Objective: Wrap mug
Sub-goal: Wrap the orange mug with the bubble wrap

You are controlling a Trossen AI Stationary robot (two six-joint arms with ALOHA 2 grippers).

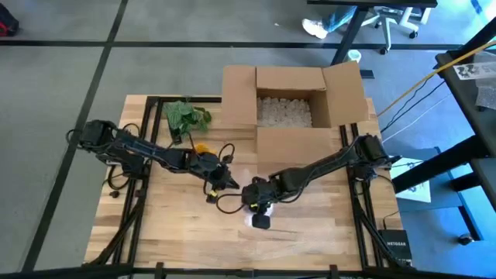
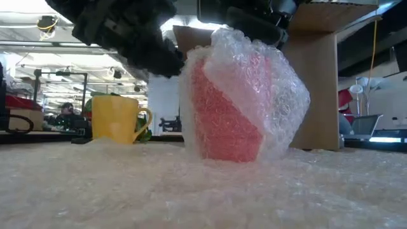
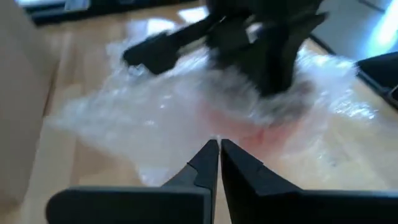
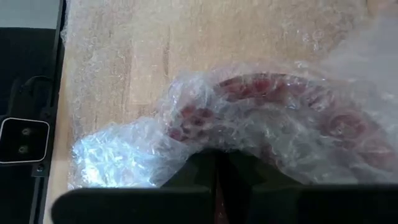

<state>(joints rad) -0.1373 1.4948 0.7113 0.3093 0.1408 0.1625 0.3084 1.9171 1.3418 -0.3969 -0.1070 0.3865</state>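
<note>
The red mug [image 2: 226,117] stands upright on the wooden bench [image 1: 310,232], near its middle, and is already covered by bubble wrap [image 2: 267,83] that rises over its top. The mug is judged to be hard and breakable, with some weight, so it should not be pushed sideways. The wrap is soft, light and slippery, and it springs open when it is released. It is best taken at a loose edge or fold, not through the mug wall.

The right pincer [image 4: 214,177] is above the mug, and its fingers are pressed together with a fold of the wrap pinched between them, as is seen in the right wrist view. The left pincer [image 3: 219,163] is just beside the wrapped mug, and its fingers are closed on nothing, tip against tip.

A cardboard box [image 1: 291,97] is placed at the far side of the bench with its flaps open. It is partly filled with white packing peanuts [image 1: 283,111]. A yellow mug [image 2: 117,119] stands behind the wrapped one, well apart from it; whether anything is inside cannot be told. A green plant [image 1: 184,118] lies near the box.
</note>
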